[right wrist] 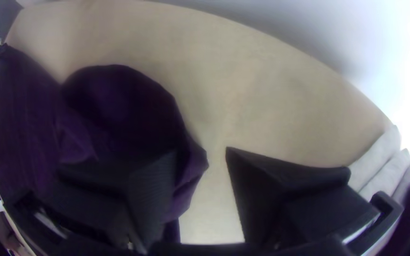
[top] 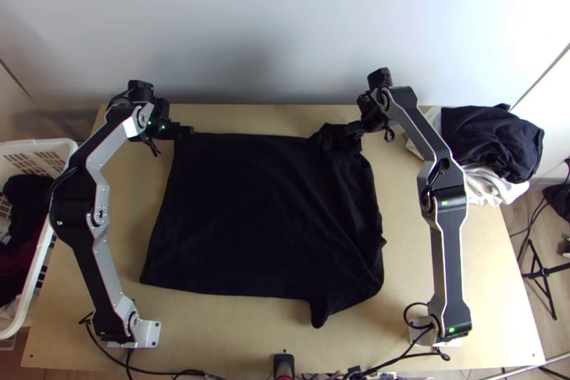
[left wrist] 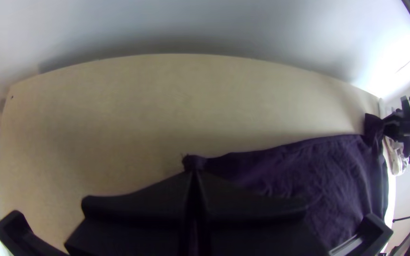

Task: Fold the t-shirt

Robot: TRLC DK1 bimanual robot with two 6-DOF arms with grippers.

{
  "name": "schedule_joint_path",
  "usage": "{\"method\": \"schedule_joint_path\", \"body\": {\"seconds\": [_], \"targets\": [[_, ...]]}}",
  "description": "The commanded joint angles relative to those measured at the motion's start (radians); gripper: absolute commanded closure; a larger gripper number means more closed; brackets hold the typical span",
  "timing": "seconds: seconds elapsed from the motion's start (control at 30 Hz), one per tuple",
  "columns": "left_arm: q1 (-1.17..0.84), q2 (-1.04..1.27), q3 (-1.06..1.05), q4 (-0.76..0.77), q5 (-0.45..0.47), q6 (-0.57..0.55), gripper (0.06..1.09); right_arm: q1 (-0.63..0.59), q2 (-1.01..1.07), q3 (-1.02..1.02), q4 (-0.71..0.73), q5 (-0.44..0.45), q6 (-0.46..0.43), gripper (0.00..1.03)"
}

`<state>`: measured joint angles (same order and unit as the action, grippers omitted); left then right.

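The black t-shirt (top: pixel 263 216) lies mostly spread on the table, with its upper right corner bunched and its right side wrinkled. At its upper left corner, my left gripper (top: pixel 188 130) is shut on the cloth. A small tuft of the t-shirt (left wrist: pixel 194 162) pokes out past the tips of my left gripper (left wrist: pixel 194 174). My right gripper (top: pixel 352 129) is at the bunched upper right corner. In the right wrist view my right gripper (right wrist: pixel 202 152) stands open, one finger over the raised cloth (right wrist: pixel 124 109) and the other over bare wood.
A pile of dark and white clothes (top: pixel 491 145) lies at the table's right back. At the left edge stands a white basket (top: pixel 43 146) with dark clothes inside. The wooden table (top: pixel 242 337) ends at a pale wall behind. Cables run along the near edge.
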<state>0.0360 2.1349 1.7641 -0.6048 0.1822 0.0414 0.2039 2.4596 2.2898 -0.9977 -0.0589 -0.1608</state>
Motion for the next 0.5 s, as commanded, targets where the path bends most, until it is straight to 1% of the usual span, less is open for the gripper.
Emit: {"method": "schedule_joint_path", "body": {"seconds": [0.0, 0.07, 0.3, 0.47], "targets": [[-0.005, -0.009, -0.002, -0.012, 0.002, 0.002, 1.05, -0.003, 0.007, 0.007, -0.001, 0.007, -0.006, 0.88], [-0.004, -0.010, -0.002, -0.013, 0.002, 0.003, 1.05, 0.002, 0.006, 0.013, -0.001, 0.007, -0.016, 1.00], [-0.004, -0.024, 0.005, -0.012, 0.002, 0.009, 1.05, 0.012, -0.014, 0.040, 0.004, 0.007, -0.023, 1.00], [0.001, -0.056, 0.005, 0.013, 0.002, 0.009, 1.05, 0.015, -0.071, 0.042, 0.053, 0.007, -0.028, 1.00]]}}
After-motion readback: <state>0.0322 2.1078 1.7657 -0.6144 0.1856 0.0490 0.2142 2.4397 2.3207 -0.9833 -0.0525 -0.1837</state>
